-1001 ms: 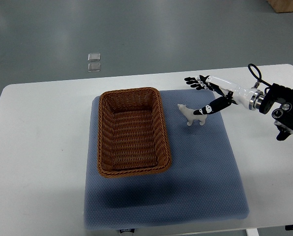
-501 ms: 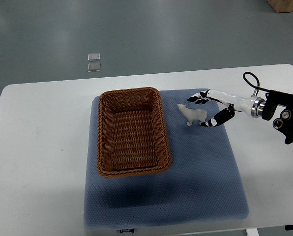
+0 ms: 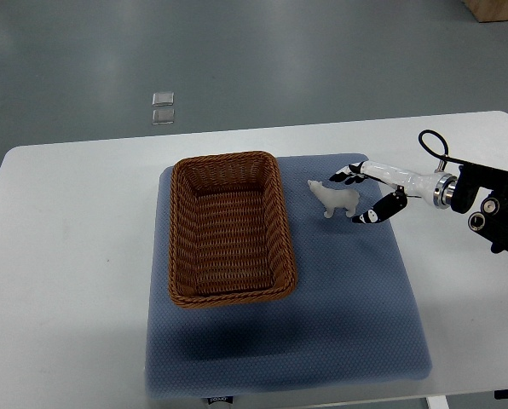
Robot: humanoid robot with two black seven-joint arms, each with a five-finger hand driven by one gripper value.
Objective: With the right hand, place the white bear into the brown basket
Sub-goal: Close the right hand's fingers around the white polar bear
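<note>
A small white bear (image 3: 333, 198) stands upright on the blue mat (image 3: 339, 298), just right of the brown wicker basket (image 3: 230, 227). The basket is empty. My right hand (image 3: 362, 197) reaches in from the right edge and sits low beside the bear's rear. Its fingers (image 3: 349, 177) lie behind the bear and the thumb (image 3: 376, 213) in front, spread around it. They hold nothing. The left arm does not show.
The mat lies on a white table (image 3: 66, 256). Two small clear squares (image 3: 162, 108) lie on the grey floor beyond the table. The right forearm and its black wrist unit (image 3: 493, 209) hang over the table's right side.
My right hand has come down and toward the near side, from above and behind the bear to bracketing its rear. The bear has not moved.
</note>
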